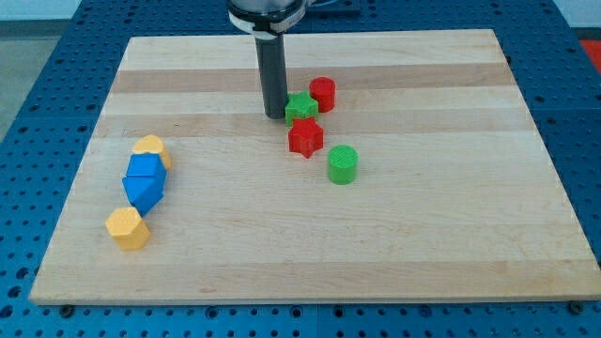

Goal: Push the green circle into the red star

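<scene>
The green circle [343, 164] is a short green cylinder near the board's middle. It stands apart from the red star [305, 137], below and to the right of it with a small gap. My tip [274, 115] rests on the board just left of a green star [300, 106], above and to the left of the red star. The rod rises straight up to the arm at the view's top. The tip is well away from the green circle, with the red star between them.
A red cylinder [323, 94] touches the green star's upper right. At the view's left lies a cluster: a yellow block [150, 149], two blue blocks [144, 169] [144, 192], and a yellow hexagon [128, 228]. The wooden board [441, 235] sits on a blue perforated table.
</scene>
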`<state>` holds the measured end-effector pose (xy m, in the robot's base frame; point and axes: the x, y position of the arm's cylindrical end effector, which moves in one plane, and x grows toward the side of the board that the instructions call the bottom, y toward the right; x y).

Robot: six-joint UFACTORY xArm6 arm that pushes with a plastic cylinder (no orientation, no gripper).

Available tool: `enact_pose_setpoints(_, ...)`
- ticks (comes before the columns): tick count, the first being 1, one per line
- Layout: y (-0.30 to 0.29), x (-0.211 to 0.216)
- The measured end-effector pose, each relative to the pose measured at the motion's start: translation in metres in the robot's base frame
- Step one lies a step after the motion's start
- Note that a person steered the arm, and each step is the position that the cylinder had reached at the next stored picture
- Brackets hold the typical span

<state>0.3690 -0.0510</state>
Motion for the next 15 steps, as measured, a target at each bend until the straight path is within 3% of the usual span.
enact_pose_setpoints(2,0.0,-0.004)
enact_pose_setpoints(4,0.012,-0.086)
enact_pose_setpoints(5,0.052,-0.094)
enact_pose_setpoints(7,0.065,-0.078)
enact_pose_setpoints(11,0.131,-0.007)
enact_pose_setpoints(15,0.095,0.09)
